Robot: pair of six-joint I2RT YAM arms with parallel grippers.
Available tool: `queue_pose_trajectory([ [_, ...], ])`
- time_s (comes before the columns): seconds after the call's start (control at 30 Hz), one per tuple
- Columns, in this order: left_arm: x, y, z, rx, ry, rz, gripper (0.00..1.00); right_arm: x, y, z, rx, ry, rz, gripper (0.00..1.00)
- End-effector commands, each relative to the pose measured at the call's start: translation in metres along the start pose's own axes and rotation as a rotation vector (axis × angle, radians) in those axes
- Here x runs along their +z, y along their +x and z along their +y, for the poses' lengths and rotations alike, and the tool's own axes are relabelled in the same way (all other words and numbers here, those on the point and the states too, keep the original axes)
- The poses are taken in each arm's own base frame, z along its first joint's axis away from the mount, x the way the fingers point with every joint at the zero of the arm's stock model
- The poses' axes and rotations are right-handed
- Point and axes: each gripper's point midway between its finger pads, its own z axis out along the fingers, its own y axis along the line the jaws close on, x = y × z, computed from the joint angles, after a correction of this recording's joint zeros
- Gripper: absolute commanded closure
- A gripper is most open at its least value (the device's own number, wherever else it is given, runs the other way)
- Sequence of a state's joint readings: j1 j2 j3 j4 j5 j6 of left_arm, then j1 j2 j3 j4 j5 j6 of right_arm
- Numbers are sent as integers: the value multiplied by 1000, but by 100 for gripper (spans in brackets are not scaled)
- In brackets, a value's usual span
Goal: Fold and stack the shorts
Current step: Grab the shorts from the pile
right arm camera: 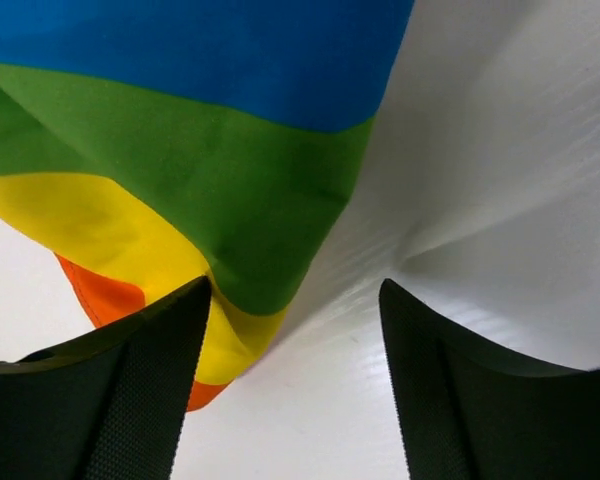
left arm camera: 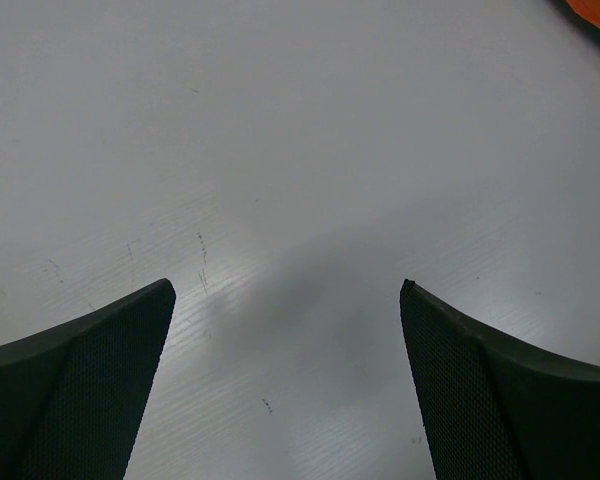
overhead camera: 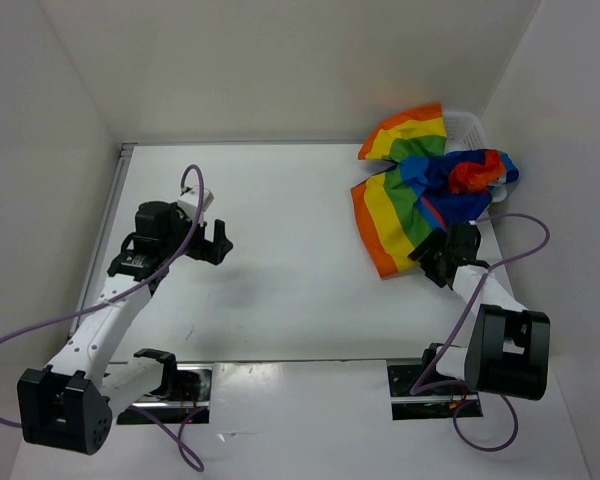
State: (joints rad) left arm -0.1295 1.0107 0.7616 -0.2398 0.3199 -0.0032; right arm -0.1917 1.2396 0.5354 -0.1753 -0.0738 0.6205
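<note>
The rainbow-striped shorts [overhead camera: 415,185] lie crumpled at the back right of the table, partly over a white mesh basket [overhead camera: 471,127]. In the right wrist view their blue, green, yellow and orange stripes [right arm camera: 220,150] fill the upper left. My right gripper [overhead camera: 430,254] is open just in front of the shorts' near hem; in its wrist view the gripper [right arm camera: 295,300] has cloth reaching the left finger, nothing held. My left gripper [overhead camera: 216,240] is open and empty over bare table on the left; in its wrist view the gripper [left arm camera: 288,300] frames only table, with an orange corner of cloth [left arm camera: 598,12] at top right.
White walls enclose the table on the left, back and right. A metal rail [overhead camera: 115,200] runs along the left edge. Purple cables [overhead camera: 520,235] loop from both arms. The arm bases stand at the near edge.
</note>
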Motion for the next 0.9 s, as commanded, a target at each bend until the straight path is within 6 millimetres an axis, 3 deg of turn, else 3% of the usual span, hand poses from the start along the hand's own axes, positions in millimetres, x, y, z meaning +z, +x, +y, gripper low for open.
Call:
queue_pose_trajectory([
  [0.0,-2,-30,1,31,1,-83,0,6,-23,15,16,-78,-90,28],
  [0.2,0,-34,4,39,-13,-103,0,5,-34,40,-35,-208,-129,59],
  [0.23,0,-34,4,39,-13,-104,0,4,-27,43,-52,-243,-105,75],
  [0.37,-3,-29,3,38,-13,-103,0,1,-23,48,-94,-280,-98,100],
  [0.4,-3,-25,3,37,-13,-101,0,1,-22,46,-93,-275,-91,100],
  [0.5,-5,-26,2,41,-14,-111,0,-17,-25,68,-209,-386,-91,100],
  [0.7,-13,-38,0,63,-18,-171,0,-73,-78,131,-307,-560,-208,100],
  [0.8,-17,-41,-1,72,-20,-194,0,-117,-111,173,-446,-634,-340,100],
  [0.87,-21,-41,-3,76,-21,-205,0,-136,-119,194,-533,-663,-411,100],
])
